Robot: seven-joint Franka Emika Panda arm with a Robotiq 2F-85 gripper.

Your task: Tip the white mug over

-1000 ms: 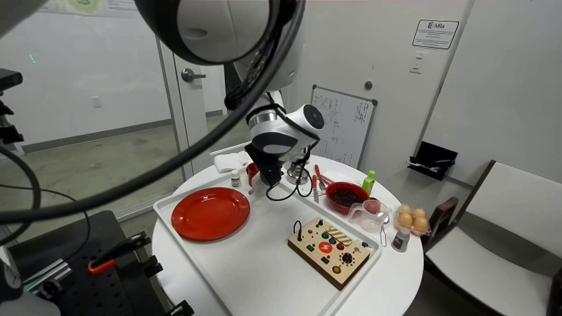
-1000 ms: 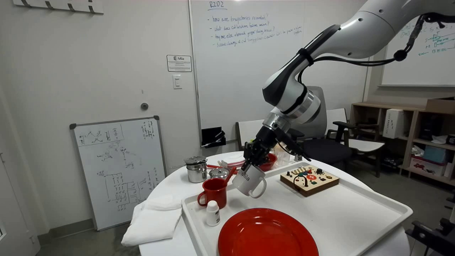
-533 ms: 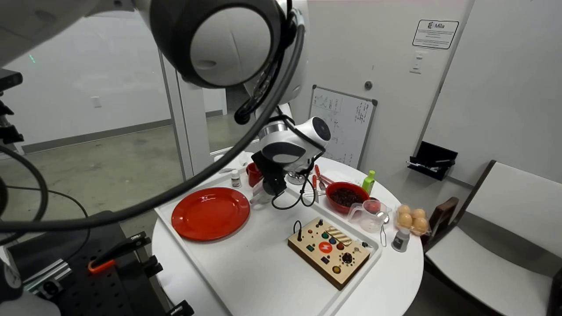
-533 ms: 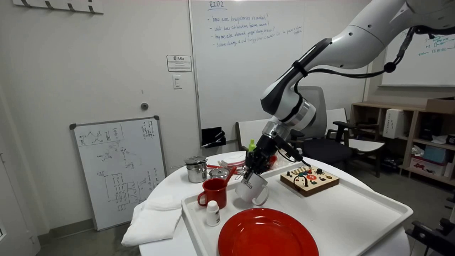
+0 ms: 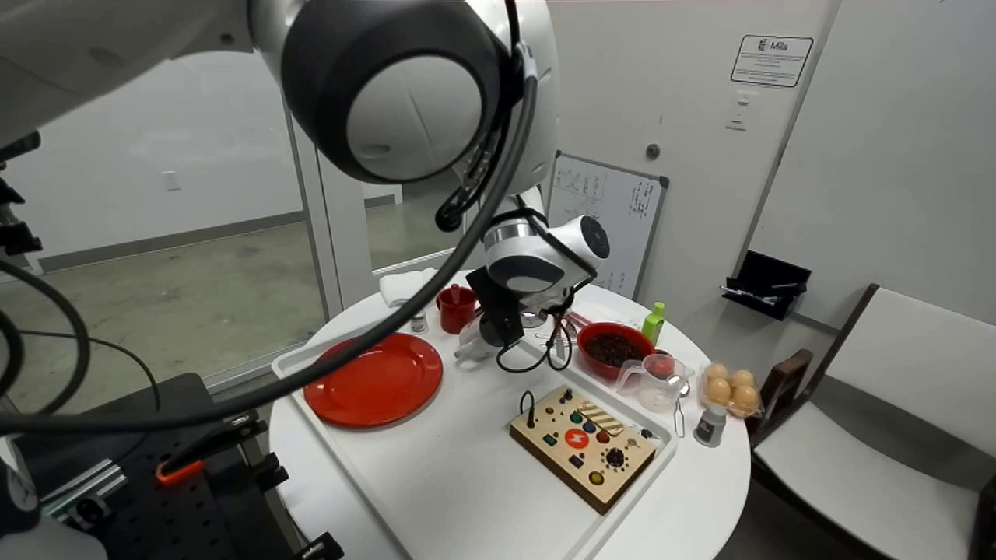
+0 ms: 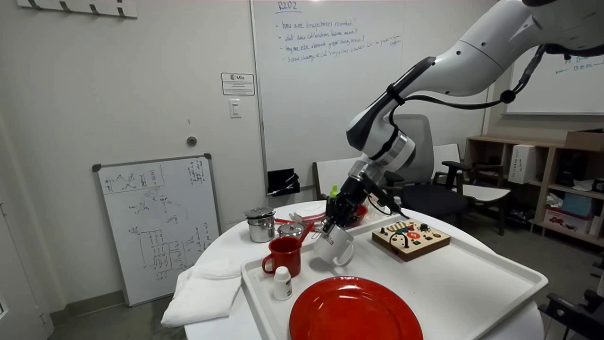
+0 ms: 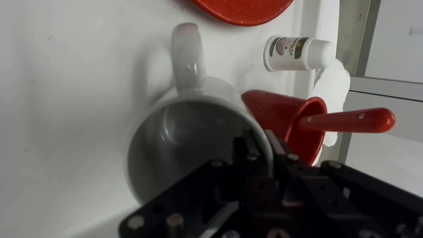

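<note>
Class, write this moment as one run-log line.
gripper: pinching white mug at rim | pose: tilted | neighbour: red mug, upright | tray contact: unclear

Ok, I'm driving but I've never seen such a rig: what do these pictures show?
This is a robot arm. Its black end effector pinches the white mug by the rim; the mug is tilted, though I can't tell whether it touches the white tray. The wide pictures come from two cameras outside the robot; the close-up, looking into the mug, comes from the wrist camera. On the tray are a red plate, a red mug holding a red-handled utensil, a small white bottle and a wooden switch box. Outside it, on the table, sit a metal pot and a red bowl.
</note>
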